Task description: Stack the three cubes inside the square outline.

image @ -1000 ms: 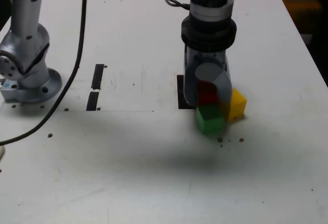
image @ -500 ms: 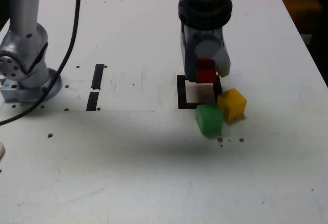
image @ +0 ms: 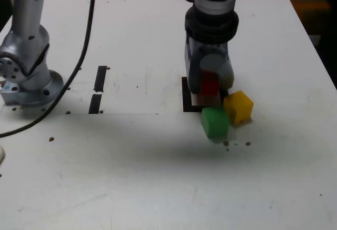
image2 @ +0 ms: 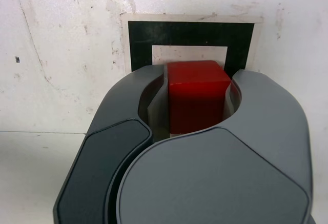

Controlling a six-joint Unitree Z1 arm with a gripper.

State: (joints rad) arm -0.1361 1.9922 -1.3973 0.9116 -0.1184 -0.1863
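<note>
My gripper [image: 210,85] is shut on the red cube [image: 209,85] and holds it low over the square outline [image: 186,97], whose black tape shows beside and beneath the jaws. In the wrist view the red cube [image2: 197,95] sits between the grey jaws of my gripper [image2: 197,101], right above the square outline [image2: 190,33] and its white centre. The green cube [image: 215,122] rests on the table just in front of the outline. The yellow cube [image: 238,106] lies beside it, towards the exterior view's right, touching or nearly touching it.
Two short black tape strips [image: 98,89] lie on the white table towards the exterior view's left. The arm's silver base [image: 26,67] stands at the far left, with a black cable [image: 79,67] curving past it. Small dark specks [image: 236,143] dot the surface near the cubes.
The gripper rose with the red cube from beside the green and yellow cubes, shifted back over the square outline, and has now come down lower onto it.
</note>
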